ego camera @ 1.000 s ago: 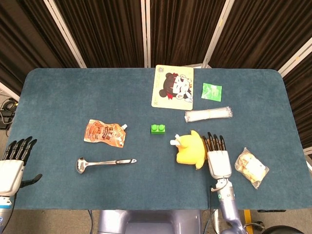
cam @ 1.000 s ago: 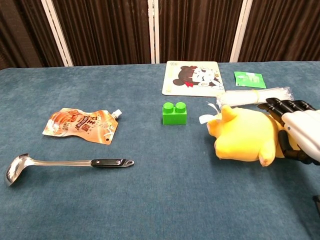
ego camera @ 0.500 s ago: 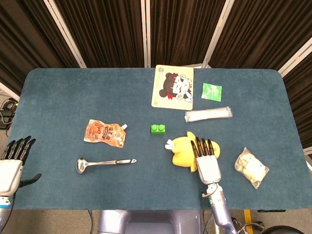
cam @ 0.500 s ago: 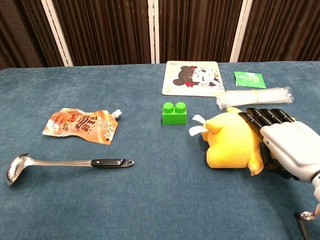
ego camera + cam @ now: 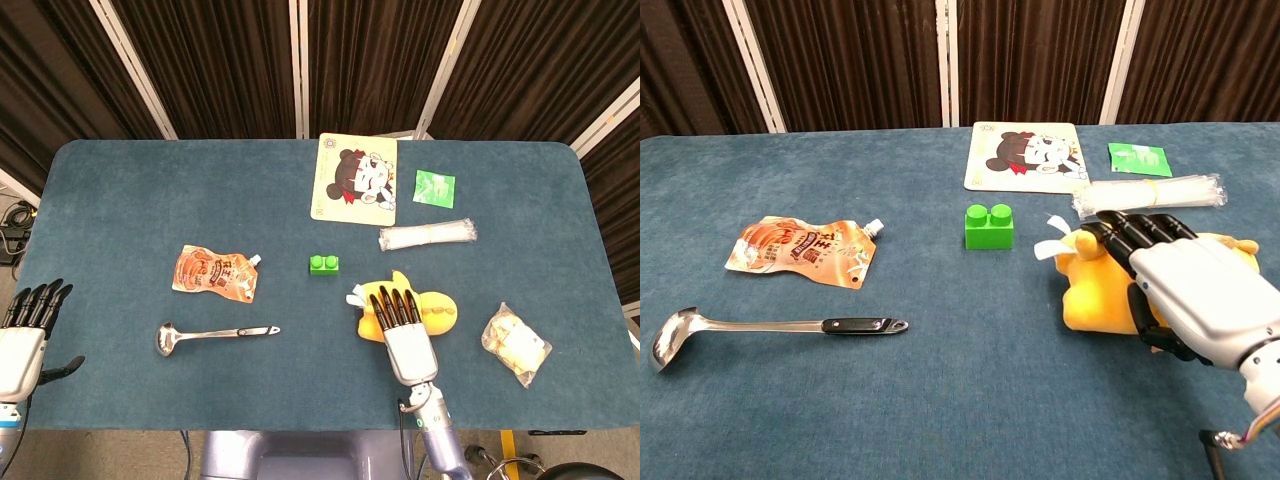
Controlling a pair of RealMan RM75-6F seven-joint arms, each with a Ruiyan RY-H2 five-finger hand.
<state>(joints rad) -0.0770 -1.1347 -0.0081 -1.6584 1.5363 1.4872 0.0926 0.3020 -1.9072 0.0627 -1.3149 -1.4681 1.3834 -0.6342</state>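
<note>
The right hand (image 5: 402,330) lies palm down over the yellow plush toy (image 5: 425,308), its dark fingers (image 5: 1120,235) stretched across the top of the toy and touching it; whether it truly grips the toy cannot be told; the toy sits on the blue counter (image 5: 150,220) right of centre, about midway between the front and back edges, with a green block (image 5: 323,264) just beyond it to the left. The left hand (image 5: 25,335) hangs at the counter's near left corner, released, fingers apart, holding nothing; a ladle (image 5: 215,334) and an orange pouch (image 5: 216,272) lie to its right.
</note>
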